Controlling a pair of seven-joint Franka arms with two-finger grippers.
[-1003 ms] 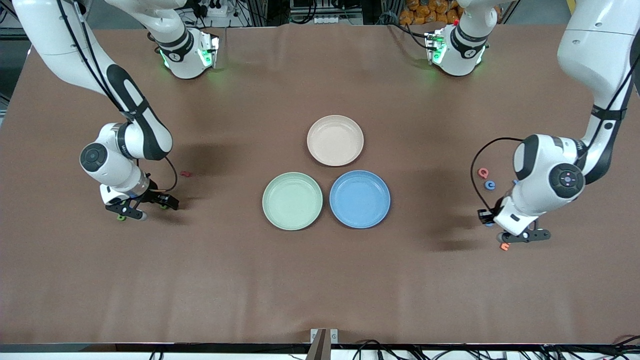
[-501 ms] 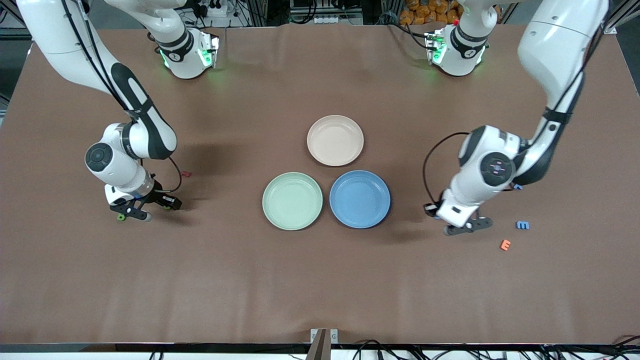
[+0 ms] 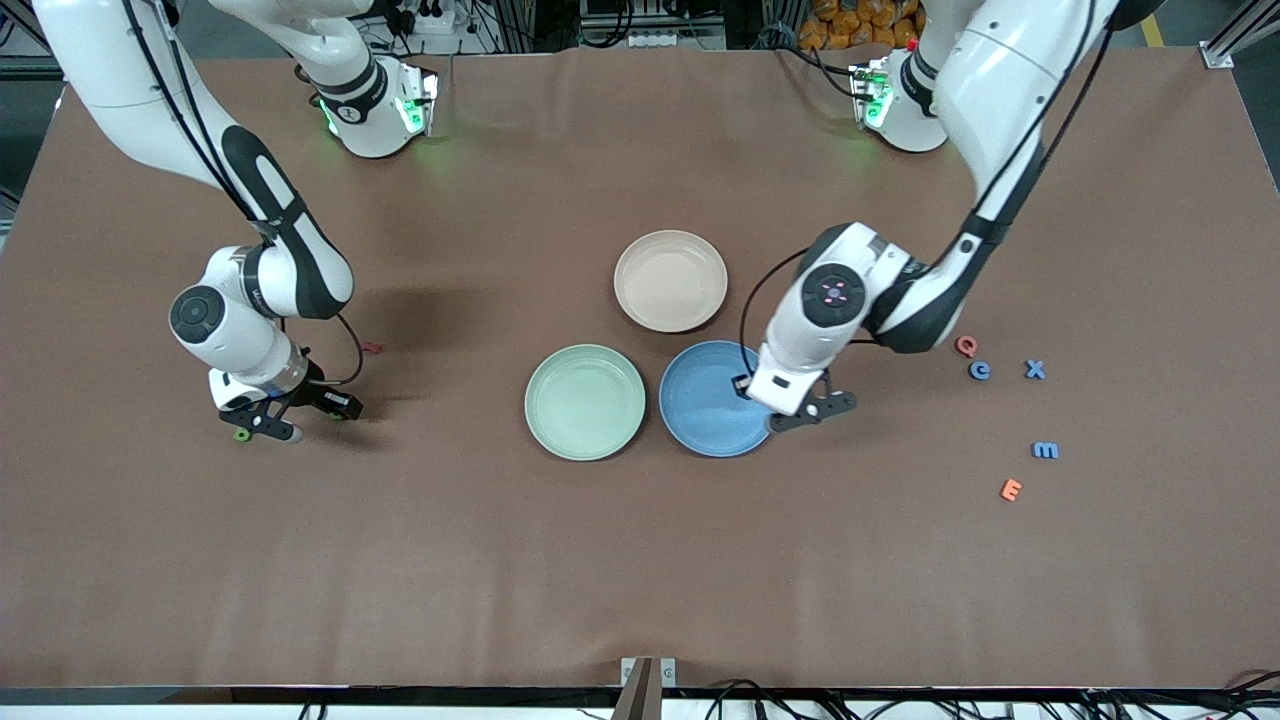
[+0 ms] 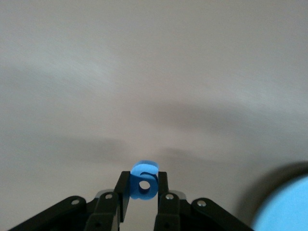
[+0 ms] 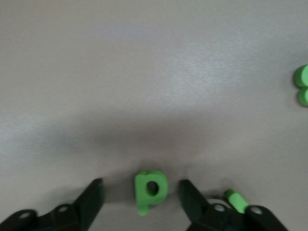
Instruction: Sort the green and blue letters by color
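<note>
My left gripper (image 3: 800, 415) (image 4: 143, 185) hangs over the blue plate's (image 3: 700, 400) rim on the side toward the left arm's end, shut on a small blue letter g (image 4: 144, 171). Three more blue letters, c (image 3: 980, 371), X (image 3: 1035, 369) and m (image 3: 1045, 450), lie on the table toward the left arm's end. Low at the table near the right arm's end, my right gripper (image 3: 298, 416) (image 5: 141, 187) stands open. A green letter p (image 5: 150, 188) lies flat between its fingers with a gap on each side. Other green letters (image 5: 303, 91) (image 3: 242, 435) lie close by. The green plate (image 3: 585, 402) stands beside the blue one.
A beige plate (image 3: 670, 280) stands farther from the front camera than the two coloured plates. A pink Q (image 3: 965, 346) and an orange E (image 3: 1011, 489) lie among the blue letters. Near the right arm lies a dark red letter (image 3: 372, 349).
My left arm has carried the blue letter from beside the orange E across to the blue plate's rim. My right gripper has stayed low over the green letters.
</note>
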